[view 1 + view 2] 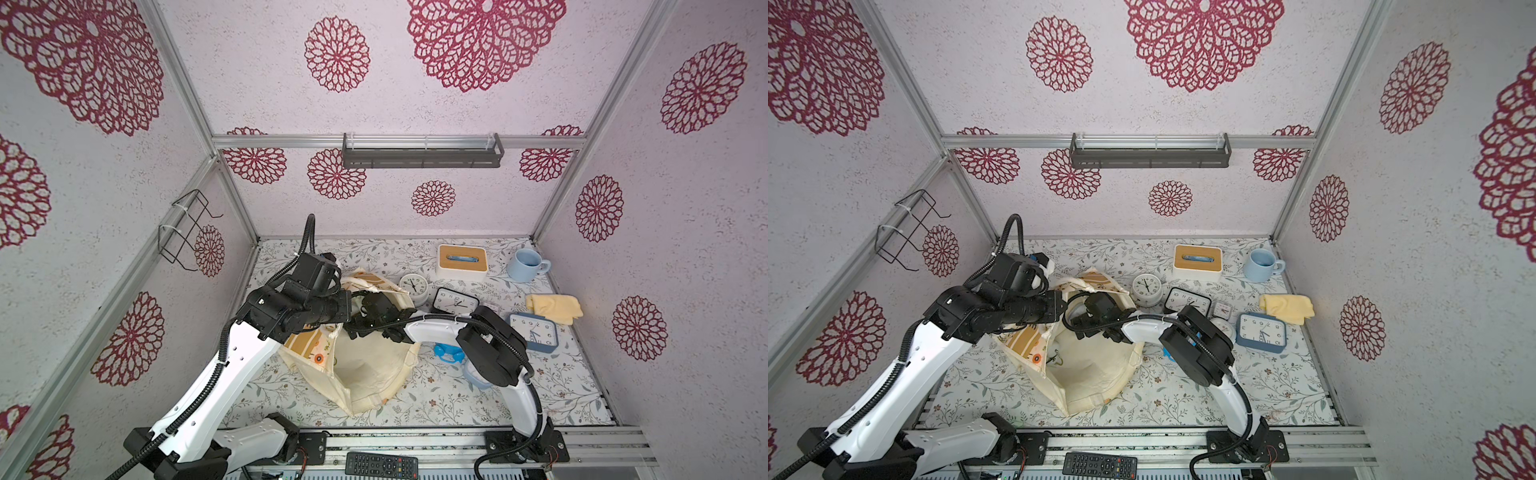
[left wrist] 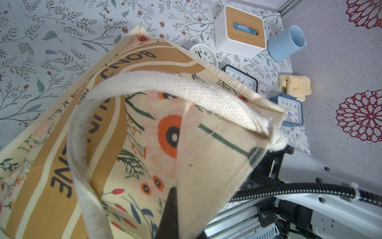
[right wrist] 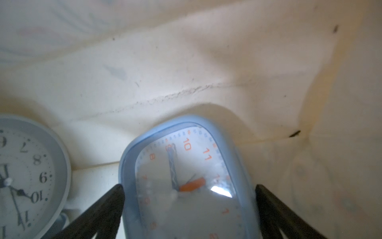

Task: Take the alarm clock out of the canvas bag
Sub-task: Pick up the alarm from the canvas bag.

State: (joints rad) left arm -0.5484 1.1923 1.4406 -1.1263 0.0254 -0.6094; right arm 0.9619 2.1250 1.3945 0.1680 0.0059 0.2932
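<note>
"Right wrist view: what lies between the two dark fingers (image 3: 107,204)?" asks the student.

"A pale blue alarm clock (image 3: 186,165) with orange numerals, its face toward the camera, resting on the cloth floor inside the canvas bag (image 3: 206,72)," the instructor replies. "The right gripper (image 3: 189,186) is spread wide, one finger at each side of the case. One finger appears to touch the rim; the other stands just clear. A white round clock (image 3: 31,169) lies just beside the blue one, also in the bag."

"And the left gripper (image 2: 174,194)?"

"Left wrist view: pressed together on a fold of the bag's rim, near a woven handle (image 2: 165,87), and the printed side hangs from it. In both top views the bag sits on the floral table (image 1: 457,399) with its mouth open, the right arm reaching in. Other clocks (image 1: 455,301), a tissue box (image 1: 461,262), a blue mug (image 1: 525,265) and a yellow cloth (image 1: 555,308) lie outside the bag."
</note>
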